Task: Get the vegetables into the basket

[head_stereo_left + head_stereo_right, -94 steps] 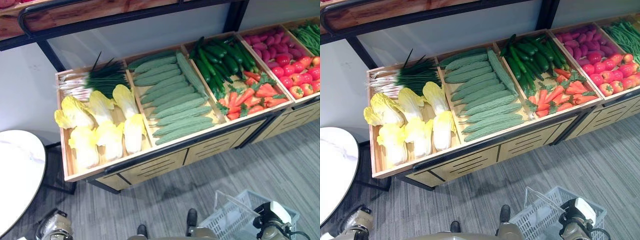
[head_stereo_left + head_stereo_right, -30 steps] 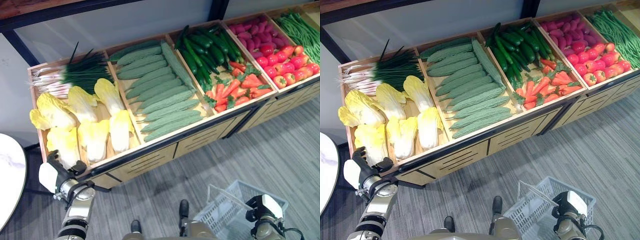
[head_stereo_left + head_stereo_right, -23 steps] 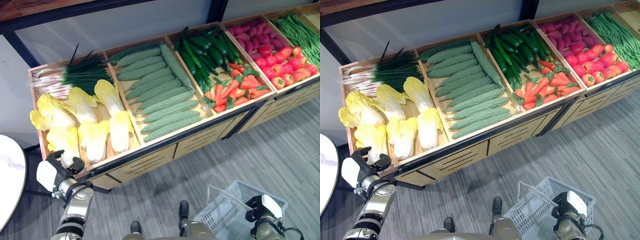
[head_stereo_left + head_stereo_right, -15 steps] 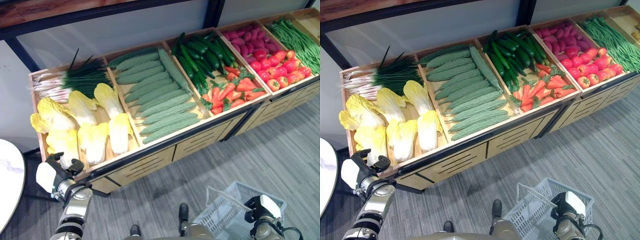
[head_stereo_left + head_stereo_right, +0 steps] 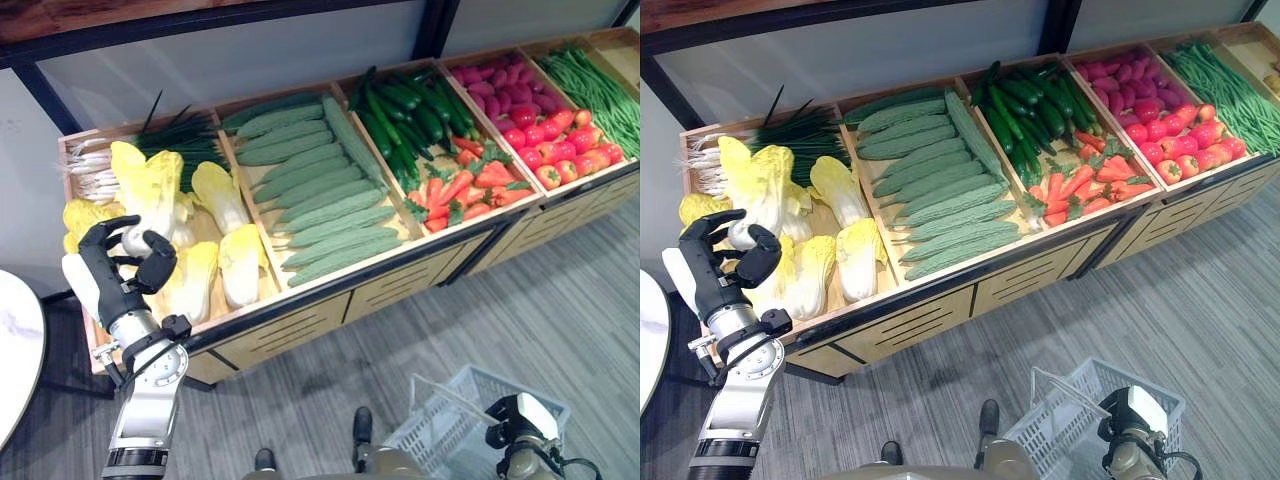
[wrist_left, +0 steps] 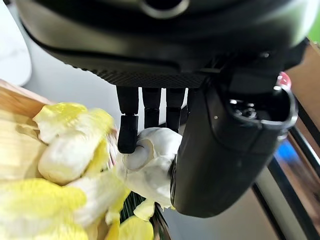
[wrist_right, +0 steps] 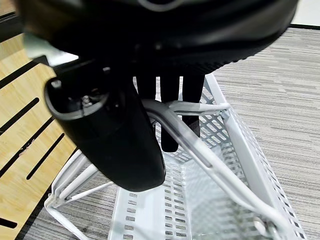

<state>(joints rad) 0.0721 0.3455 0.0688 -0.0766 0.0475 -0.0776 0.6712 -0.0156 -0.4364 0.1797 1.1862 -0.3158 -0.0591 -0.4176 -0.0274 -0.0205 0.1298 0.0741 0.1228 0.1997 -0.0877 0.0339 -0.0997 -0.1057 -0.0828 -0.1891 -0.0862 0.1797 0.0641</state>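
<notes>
Two robot hands are in view, and you can check each one against its own wrist camera. The left robot hand (image 5: pixel 120 265) is raised over the leftmost wooden compartment of the long sloping wooden produce stand (image 5: pixel 300 315). Its dark fingers (image 6: pixel 127 132) and thumb curl round the pale white stem end of a yellow-leaved napa cabbage (image 5: pixel 140 195), which stands upright above the other yellow napa cabbages (image 5: pixel 235 265) lying in that compartment. Behind these cabbages you see a bunch of green spring onions (image 5: pixel 175 140) with white stalks.

The right robot hand (image 7: pixel 165 115) is low at the right, above the grey striped floor (image 5: pixel 560 290). Its fingers hook over the thin white wire handle (image 7: pixel 200 150) of the white perforated plastic basket (image 5: pixel 450 425). The basket hangs from this grip beside the stand front.

Moving rightward along the stand, you find:
- long bumpy light green bitter gourds (image 5: pixel 320 195) in the second compartment;
- dark green cucumbers (image 5: pixel 410 110) at the back of the third compartment, with orange carrots (image 5: pixel 465 190) bearing green tops in front;
- purple sweet potatoes (image 5: pixel 495 80) behind red tomatoes (image 5: pixel 560 150) in the fourth compartment;
- green beans (image 5: pixel 600 80) at the far right.

At the left edge you see part of a round white desk (image 5: pixel 15 360).
</notes>
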